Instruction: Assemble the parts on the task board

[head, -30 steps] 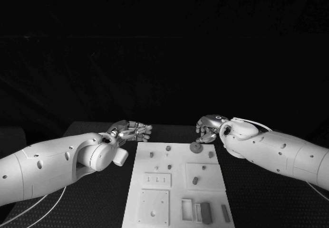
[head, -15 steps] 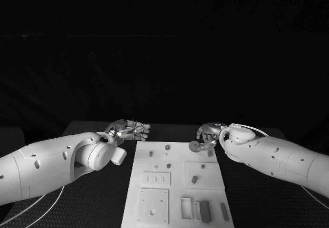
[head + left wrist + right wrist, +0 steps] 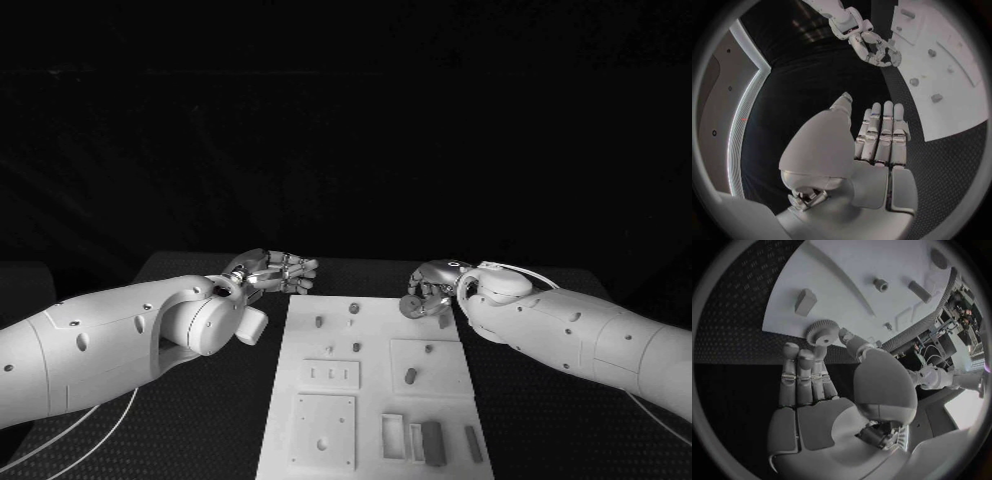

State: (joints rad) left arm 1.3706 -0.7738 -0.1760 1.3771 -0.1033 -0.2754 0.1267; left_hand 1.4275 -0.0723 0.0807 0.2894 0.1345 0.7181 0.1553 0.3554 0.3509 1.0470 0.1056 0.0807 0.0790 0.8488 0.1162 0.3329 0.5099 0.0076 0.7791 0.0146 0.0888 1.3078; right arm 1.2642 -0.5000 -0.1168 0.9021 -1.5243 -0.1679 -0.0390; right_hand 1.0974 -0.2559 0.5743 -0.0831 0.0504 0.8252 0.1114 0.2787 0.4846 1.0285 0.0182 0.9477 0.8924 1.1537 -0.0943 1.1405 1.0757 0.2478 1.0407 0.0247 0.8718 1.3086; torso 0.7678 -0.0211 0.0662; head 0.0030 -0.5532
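Observation:
The white task board [image 3: 378, 400] lies lengthwise in the middle of the table. At its far right corner my right hand [image 3: 437, 283] has a small toothed gear [image 3: 413, 306] between thumb and fingertips, not yet gripped; the right wrist view shows the gear [image 3: 822, 332] at the board's [image 3: 848, 285] edge. My left hand [image 3: 273, 271] hovers just off the far left corner, holding nothing, and in its wrist view the left hand [image 3: 879, 137] has its fingers stretched out. Small pegs [image 3: 353, 311] stand on the board's far part.
A raised block with a peg [image 3: 410, 376] sits mid-board on the right. A slotted plate [image 3: 330, 375] and a square plate [image 3: 323, 432] lie on the left. Grey bars [image 3: 433, 444] lie at the near right. Black table [image 3: 519, 420] flanks the board.
My right hand has shifted slightly toward the board's near side, bringing thumb and fingertips around the gear. The left hand has barely moved.

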